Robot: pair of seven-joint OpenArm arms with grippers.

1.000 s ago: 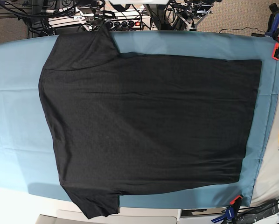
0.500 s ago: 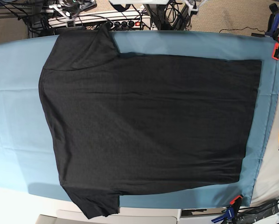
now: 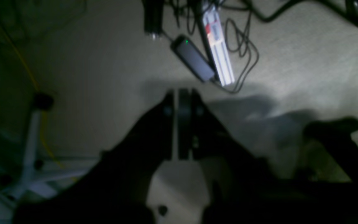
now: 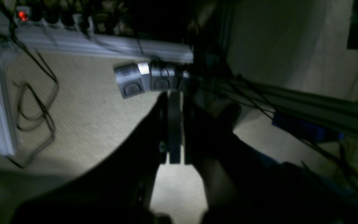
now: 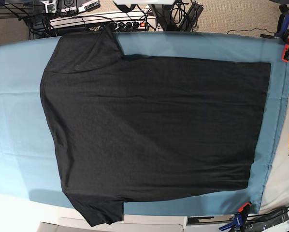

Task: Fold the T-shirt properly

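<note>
**T-shirt spread flat, unfolded; both arms withdrawn beyond the far table edge.**

The T-shirt (image 5: 154,130) lies plain side up on the blue table cloth (image 5: 14,121), long axis across the base view: shoulders and sleeves toward that view's left, hem toward its right, near the red clamp (image 5: 285,50). Nothing rests on it. A bit of the left gripper appears at the top left edge of the base view. The left gripper (image 3: 180,96) and right gripper (image 4: 172,98) each show jaws closed, holding nothing, over floor with a power strip (image 4: 104,42) and cables (image 3: 241,43). Judged equally distant; both must reach back over the far edge.
</note>
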